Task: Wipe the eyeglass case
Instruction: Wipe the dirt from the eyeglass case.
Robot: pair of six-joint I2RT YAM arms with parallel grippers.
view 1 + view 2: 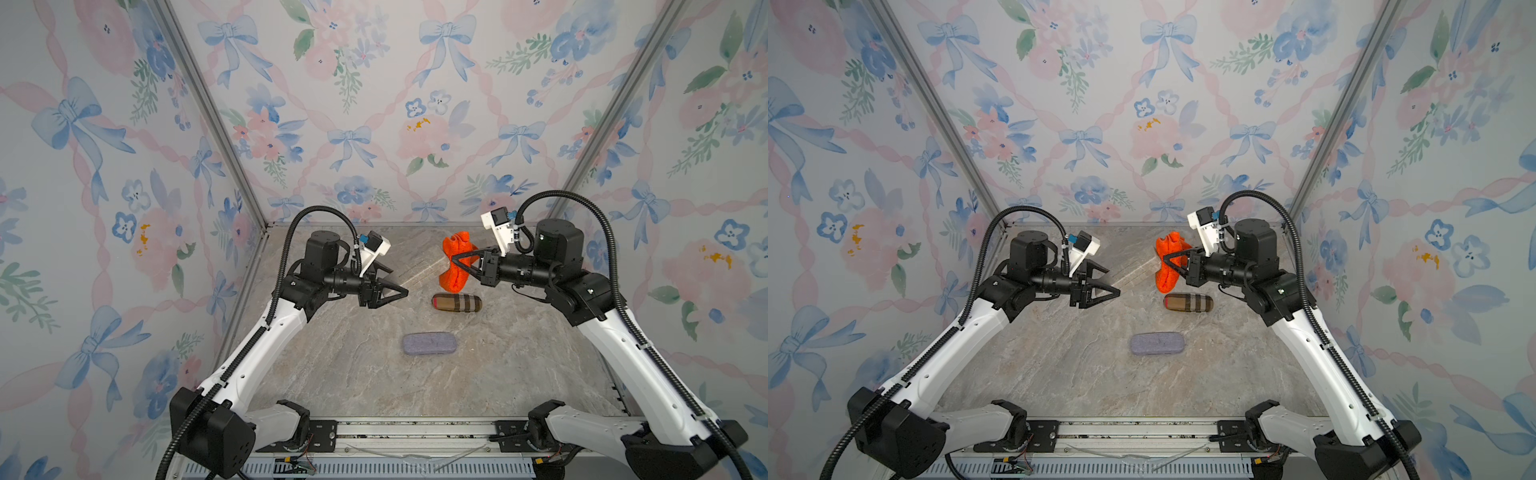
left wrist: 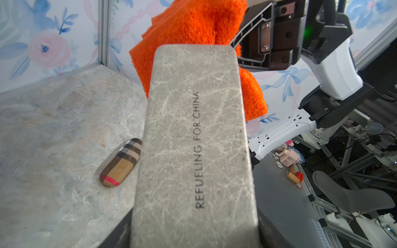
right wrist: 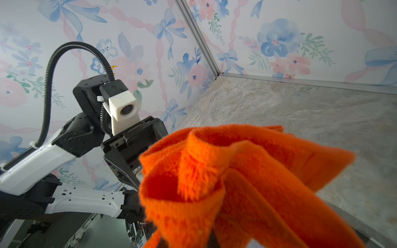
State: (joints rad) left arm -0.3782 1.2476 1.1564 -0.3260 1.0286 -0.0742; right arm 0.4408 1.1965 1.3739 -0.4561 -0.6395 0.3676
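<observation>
Between left gripper [image 1: 397, 283] fingers, half-spread and clamping: grey scratched hard eyeglass case [image 2: 193, 139], far end reaching toward right gripper [image 1: 453, 258] fingertips, which are pinching bunched orange terry cloth [image 1: 454, 282]; contact unclear. Recommended: holding clamp firm, dragging cloth lengthwise, pressing lightly.

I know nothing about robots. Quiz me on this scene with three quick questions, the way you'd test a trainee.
1. True or false: the right arm's fingers are shut on the orange cloth.
2. How many eyeglass cases lie on the table? A one, B two, C three.
3. Fill in: the left arm's fingers hold a grey case printed "REFUELING FOR ____".
Key: 1 true. 2 B: the plaid case and the blue-grey case. 3 CHINA.
</observation>
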